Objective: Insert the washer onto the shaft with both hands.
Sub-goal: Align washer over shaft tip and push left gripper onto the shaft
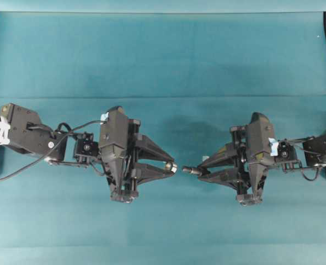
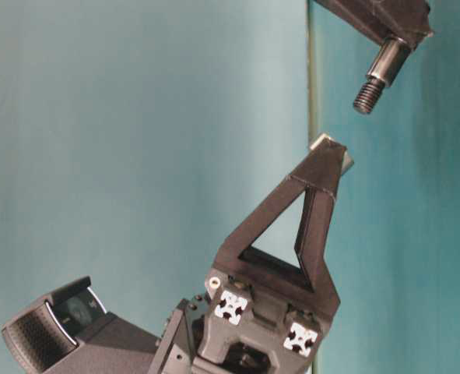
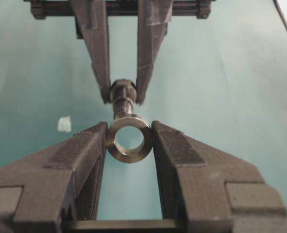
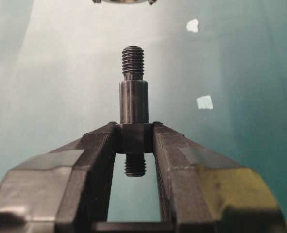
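Left gripper (image 1: pixel 171 165) fingers clamp washer (image 3: pixel 129 138); right gripper (image 1: pixel 202 170) fingers clamp shaft (image 4: pixel 133 99), threaded tip pointing at washer's hole, small gap, axes nearly aligned.

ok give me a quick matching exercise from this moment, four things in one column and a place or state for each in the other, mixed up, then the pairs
Things
1. washer
2. shaft
3. left gripper
4. tape scrap

Places or states
A. lying on the teal cloth
B. threaded tip pointing at the ring, a gap between them
C. shut on the ring
D. pinched at the fingertips, hole facing the rod

Pairs: 1-D, 2-B, 3-C, 4-A
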`<action>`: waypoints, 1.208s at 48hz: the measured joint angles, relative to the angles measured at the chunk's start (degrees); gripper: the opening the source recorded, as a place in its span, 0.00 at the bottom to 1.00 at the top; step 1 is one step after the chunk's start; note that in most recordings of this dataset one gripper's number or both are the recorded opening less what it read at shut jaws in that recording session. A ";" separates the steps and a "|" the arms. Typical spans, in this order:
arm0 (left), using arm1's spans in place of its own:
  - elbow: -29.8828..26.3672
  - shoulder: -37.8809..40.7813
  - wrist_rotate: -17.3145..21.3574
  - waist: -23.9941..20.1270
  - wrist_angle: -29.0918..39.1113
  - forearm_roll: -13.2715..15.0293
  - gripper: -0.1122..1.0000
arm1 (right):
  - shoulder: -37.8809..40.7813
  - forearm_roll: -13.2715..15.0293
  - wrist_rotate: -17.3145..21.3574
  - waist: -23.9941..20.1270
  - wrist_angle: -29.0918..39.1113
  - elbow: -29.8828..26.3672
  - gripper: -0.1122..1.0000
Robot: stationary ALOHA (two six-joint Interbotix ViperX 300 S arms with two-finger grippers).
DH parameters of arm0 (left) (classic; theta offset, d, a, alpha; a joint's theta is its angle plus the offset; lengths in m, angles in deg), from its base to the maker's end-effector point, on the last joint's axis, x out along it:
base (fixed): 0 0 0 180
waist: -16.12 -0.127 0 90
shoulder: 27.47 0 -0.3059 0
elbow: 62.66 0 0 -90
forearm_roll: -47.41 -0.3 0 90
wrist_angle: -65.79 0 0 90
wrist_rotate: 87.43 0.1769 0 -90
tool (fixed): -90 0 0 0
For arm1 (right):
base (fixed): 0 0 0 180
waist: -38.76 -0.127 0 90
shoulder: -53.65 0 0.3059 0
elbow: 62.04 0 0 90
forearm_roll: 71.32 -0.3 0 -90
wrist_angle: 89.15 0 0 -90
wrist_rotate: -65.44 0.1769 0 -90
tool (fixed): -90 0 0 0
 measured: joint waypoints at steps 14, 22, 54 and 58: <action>-1.05 1.14 0.00 0.00 0.00 0.00 0.42 | 0.79 0.00 0.00 0.00 -0.44 -1.23 0.10; -1.76 1.58 0.00 -0.09 -0.18 0.00 0.42 | 1.23 0.09 0.00 0.00 -0.88 -1.85 0.10; -1.49 1.85 0.00 0.00 0.18 0.00 0.42 | 1.49 0.00 0.00 -0.09 -2.20 -2.20 0.10; -1.49 1.76 0.00 0.00 0.18 0.00 0.42 | 1.49 0.00 0.09 -0.09 -2.81 -2.20 0.10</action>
